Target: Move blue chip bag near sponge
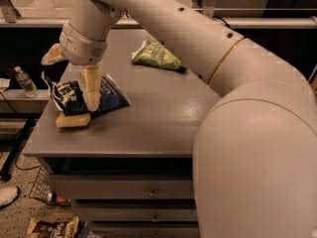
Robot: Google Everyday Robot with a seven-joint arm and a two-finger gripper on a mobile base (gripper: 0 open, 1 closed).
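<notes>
The blue chip bag lies flat near the left edge of the grey table. Its front edge rests on the pale yellow sponge, which pokes out beneath it. My gripper hangs just above the bag's left half with its fingers spread wide. One finger points down in front of the bag, and the other finger sticks out to the left. The gripper holds nothing.
A green chip bag lies at the back middle of the table. A water bottle stands on a low ledge to the left. Another bag and a shoe lie on the floor. My arm spans the right side.
</notes>
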